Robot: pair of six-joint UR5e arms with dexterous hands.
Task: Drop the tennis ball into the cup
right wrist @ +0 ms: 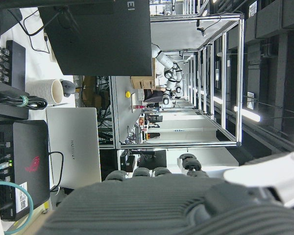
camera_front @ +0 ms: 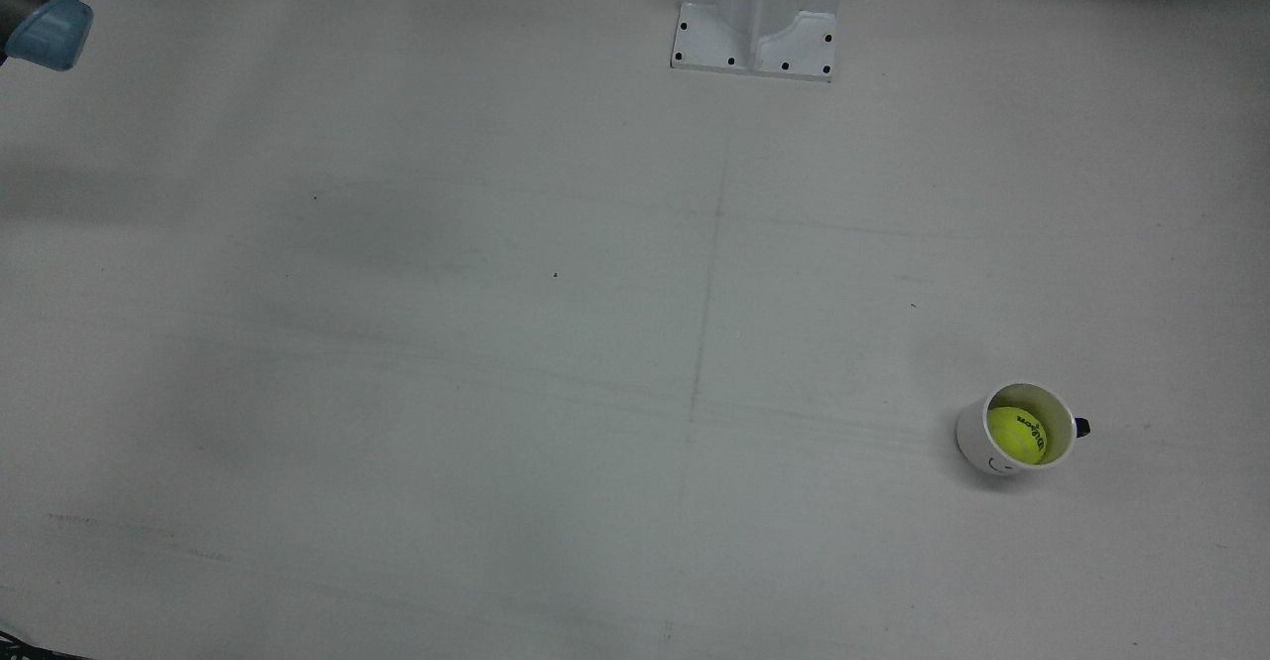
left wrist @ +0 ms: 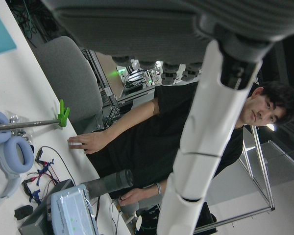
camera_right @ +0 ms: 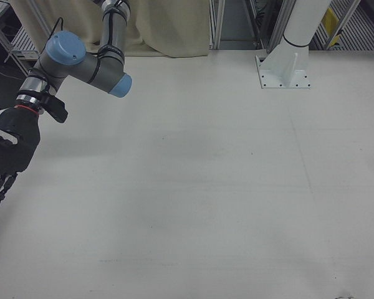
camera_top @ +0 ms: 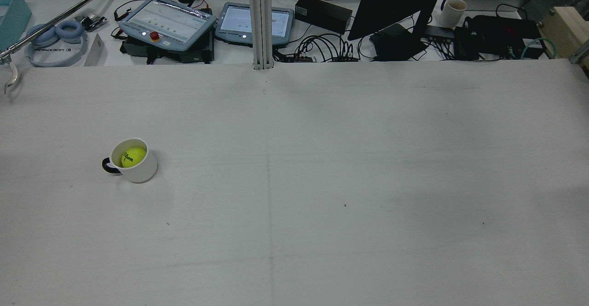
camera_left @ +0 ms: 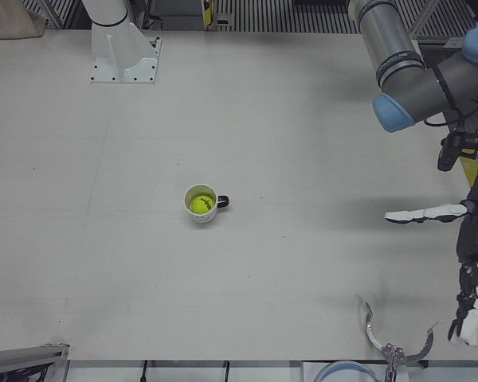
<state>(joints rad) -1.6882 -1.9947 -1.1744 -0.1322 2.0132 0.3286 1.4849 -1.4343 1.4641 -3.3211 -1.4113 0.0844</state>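
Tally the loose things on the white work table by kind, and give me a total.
Tennis ball: 1, yellow-green, sitting inside the cup.
Cup: 1, white with a dark handle, upright.
Total: 2.

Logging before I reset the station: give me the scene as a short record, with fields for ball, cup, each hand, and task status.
ball: yellow-green tennis ball sits inside the cup
cup: white mug with a dark handle, upright on the table, on the robot's left half
left hand: open, holds nothing, off toward the table edge, well apart from the mug
right hand: holds nothing, fingers extended, at the far side of its half
task status: ball is in the cup; looks done
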